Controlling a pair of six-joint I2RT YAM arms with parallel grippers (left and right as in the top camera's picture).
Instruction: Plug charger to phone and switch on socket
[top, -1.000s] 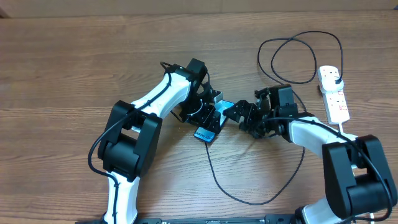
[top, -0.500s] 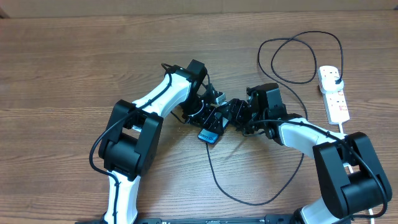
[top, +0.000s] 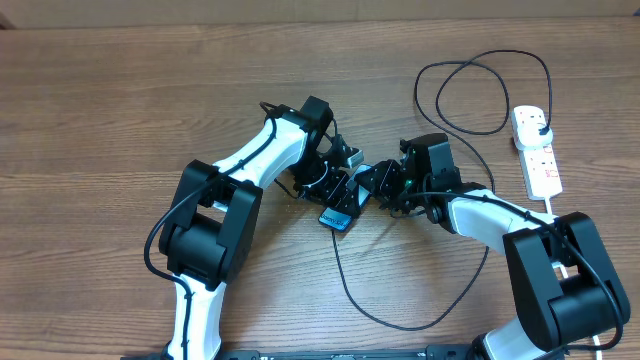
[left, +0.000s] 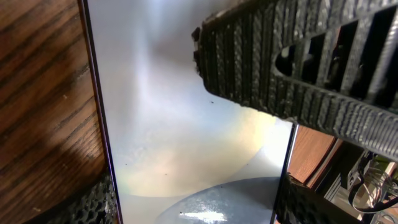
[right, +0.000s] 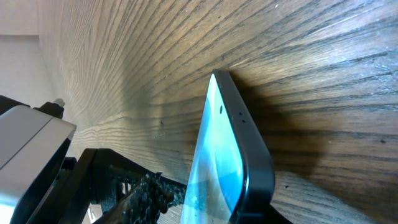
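Phone (top: 337, 218) stood tilted near the middle of the worktop (top: 100, 100), and the left gripper (top: 335, 192) pinched it across its 2 long edges. Compared with 1 second before, the right gripper (top: 373, 185) had moved left and was just beside the phone; I could not tell if its fingers were spread or pressed together. The charger (top: 400, 323) cable reached the phone's lower end, but the plug was hidden. The socket (top: 538, 150) lay well apart, so its switch probably remained to do.
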